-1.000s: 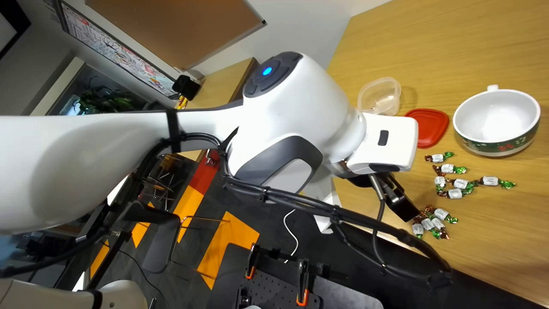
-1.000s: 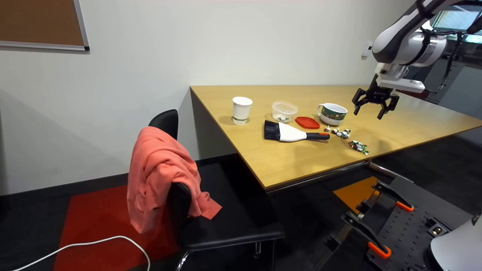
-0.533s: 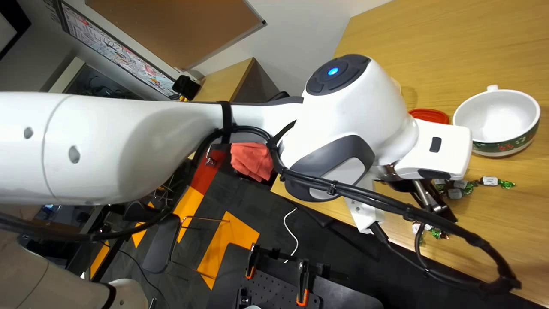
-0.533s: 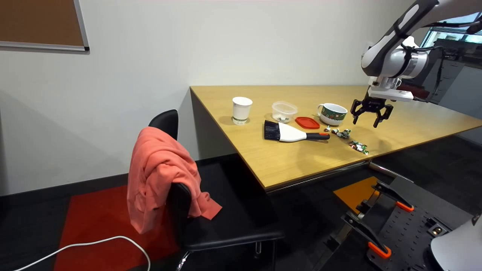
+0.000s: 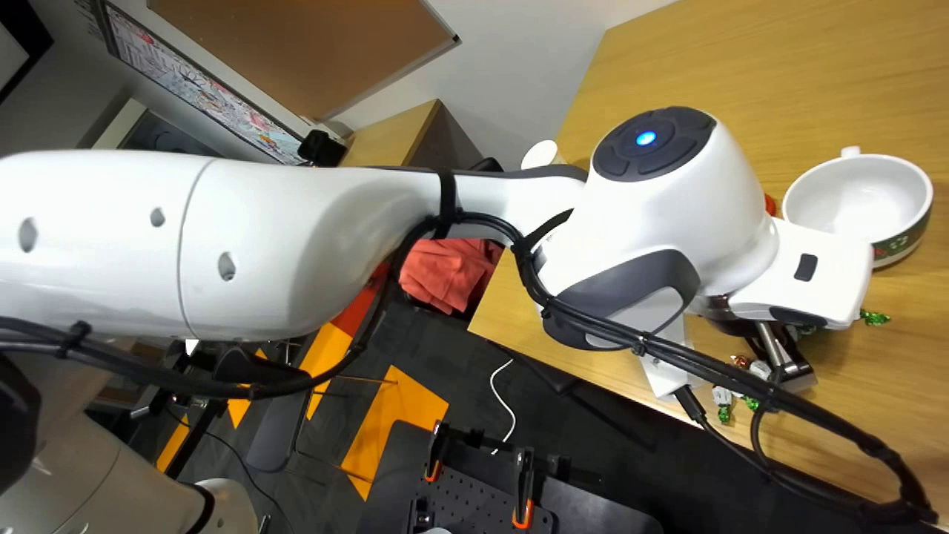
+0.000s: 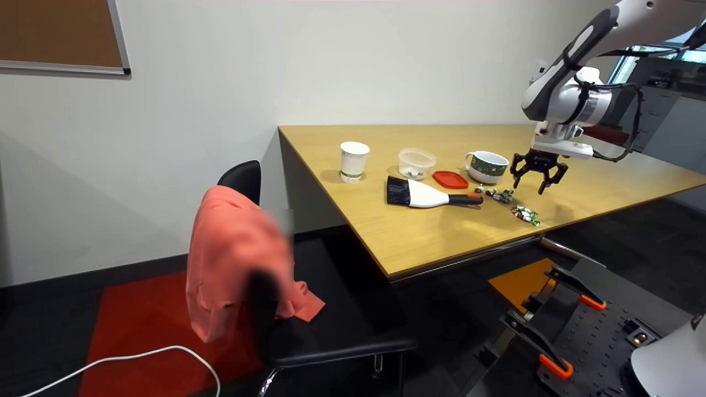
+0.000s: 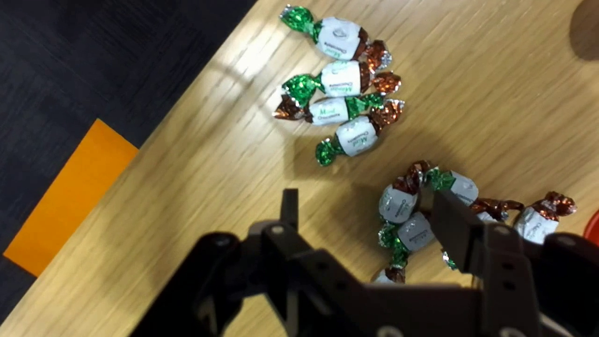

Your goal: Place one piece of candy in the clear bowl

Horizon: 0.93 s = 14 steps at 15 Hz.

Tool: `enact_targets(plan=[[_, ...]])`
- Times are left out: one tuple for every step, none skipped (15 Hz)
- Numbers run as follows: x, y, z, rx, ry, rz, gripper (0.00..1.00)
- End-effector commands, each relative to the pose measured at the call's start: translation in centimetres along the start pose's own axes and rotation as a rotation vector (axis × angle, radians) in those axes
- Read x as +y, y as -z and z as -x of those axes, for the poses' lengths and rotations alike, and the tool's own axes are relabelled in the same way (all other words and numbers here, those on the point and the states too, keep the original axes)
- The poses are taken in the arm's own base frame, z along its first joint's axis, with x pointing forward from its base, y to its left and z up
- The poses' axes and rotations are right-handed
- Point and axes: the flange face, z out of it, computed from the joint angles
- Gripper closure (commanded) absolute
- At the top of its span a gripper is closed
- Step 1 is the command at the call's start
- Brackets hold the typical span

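The clear bowl (image 6: 416,164) stands on the table in an exterior view, with a small whitish, dark-flecked item showing through its wall. My arm hides it in an exterior view where the arm is large. Wrapped candies with white labels and green and brown twisted ends lie in two groups. In the wrist view a group of candies (image 7: 340,78) lies near the table edge and another group of candies (image 7: 415,231) lies partly behind a finger. My gripper (image 6: 528,186) is open and empty, above the table beside the candies; it also shows open in the wrist view (image 7: 365,199).
A white mug-like bowl with a green patterned outside (image 6: 486,167) stands near the gripper. A red lid (image 6: 450,180), a brush with black bristles (image 6: 427,195) and a paper cup (image 6: 353,161) are on the table. The table edge (image 7: 187,93) runs close to the candies.
My gripper has moved down towards the table and nearer the candies, staying open. The arm now covers the clear bowl and most of the red lid in an exterior view.
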Motion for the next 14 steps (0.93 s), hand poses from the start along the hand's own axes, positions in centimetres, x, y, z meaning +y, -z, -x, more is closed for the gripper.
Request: enact_targets(plan=[[-0.4, -0.5, 0.1, 0.019, -0.053, -0.076, 0.28], [-0.4, -0.3, 0.3, 0.027, -0.058, -0.091, 0.27], [-0.4, -0.1, 0.4, 0.035, -0.067, -0.106, 0.26], [-0.3, 0.0, 0.4, 0.047, -0.078, -0.120, 0.26], [-0.3, 0.1, 0.2, 0.062, -0.089, -0.125, 0.25], [-0.2, 0.1, 0.1, 0.073, -0.096, -0.129, 0.25], [-0.3, -0.1, 0.0, 0.078, -0.102, -0.127, 0.27], [-0.3, -0.3, -0.1, 0.078, -0.105, -0.122, 0.29], [-0.3, -0.6, -0.2, 0.075, -0.106, -0.118, 0.28], [-0.3, -0.8, -0.2, 0.070, -0.106, -0.116, 0.30], [-0.4, -1.1, -0.2, 0.065, -0.107, -0.113, 0.30], [-0.4, -1.4, -0.1, 0.061, -0.107, -0.110, 0.31], [-0.4, -1.8, -0.1, 0.058, -0.109, -0.106, 0.32], [-0.4, -2.2, -0.1, 0.054, -0.112, -0.102, 0.30]])
